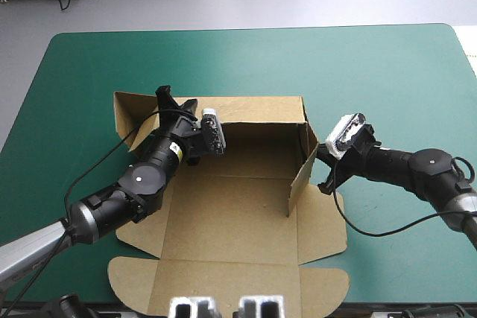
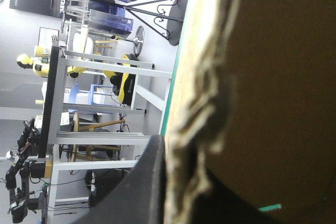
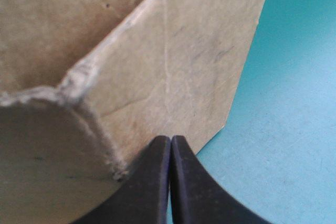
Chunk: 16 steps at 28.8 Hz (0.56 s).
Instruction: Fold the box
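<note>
The left gripper [image 1: 177, 103] is clamped on the box [image 1: 231, 214] at its far left corner. In the left wrist view a frayed edge [image 2: 199, 103] of board is seen running up just beside one black finger [image 2: 142, 187]. The right gripper [image 1: 320, 161] is closed. Its fingertips [image 3: 157, 153] are met in a point against the outer face of the right wall [image 1: 302, 173], and no board is seen between them. The box is laid in the middle of the cover [image 1: 373, 57]. It is brown and partly raised: the far wall [image 1: 261, 109] and the right wall are stood up, while the floor and the near flaps [image 1: 223, 284] are left flat.
</note>
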### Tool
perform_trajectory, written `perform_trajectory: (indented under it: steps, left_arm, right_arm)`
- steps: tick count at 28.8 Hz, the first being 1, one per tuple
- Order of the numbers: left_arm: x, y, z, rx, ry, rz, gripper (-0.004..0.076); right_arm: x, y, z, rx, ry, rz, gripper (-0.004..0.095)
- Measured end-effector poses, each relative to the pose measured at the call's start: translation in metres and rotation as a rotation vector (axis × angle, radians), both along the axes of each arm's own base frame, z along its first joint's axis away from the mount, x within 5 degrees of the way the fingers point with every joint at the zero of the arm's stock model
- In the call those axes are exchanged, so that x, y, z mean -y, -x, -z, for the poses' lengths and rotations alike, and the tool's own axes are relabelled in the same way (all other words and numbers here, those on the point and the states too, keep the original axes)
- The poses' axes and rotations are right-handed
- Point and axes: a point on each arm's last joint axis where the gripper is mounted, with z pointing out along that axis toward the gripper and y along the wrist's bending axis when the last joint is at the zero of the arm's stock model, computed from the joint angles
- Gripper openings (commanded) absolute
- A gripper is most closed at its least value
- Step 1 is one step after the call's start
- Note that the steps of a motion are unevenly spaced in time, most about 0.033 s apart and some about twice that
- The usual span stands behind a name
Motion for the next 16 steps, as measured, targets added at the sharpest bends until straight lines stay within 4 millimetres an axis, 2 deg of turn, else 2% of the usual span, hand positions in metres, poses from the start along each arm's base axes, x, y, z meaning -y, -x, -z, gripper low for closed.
perform_trajectory:
  steps: [9,16]
  left_arm:
    - [0.009,0.002,0.010,-0.009,-0.106,0.031,0.0009]
    - [0.010,0.002,0.011,-0.010,-0.104,0.026,0.0009]
  right_arm:
    - [0.001,0.008,-0.006,0.130,0.034,-0.038,-0.0025]
    - [0.003,0.023,0.004,0.184,0.002,-0.005,-0.0015]
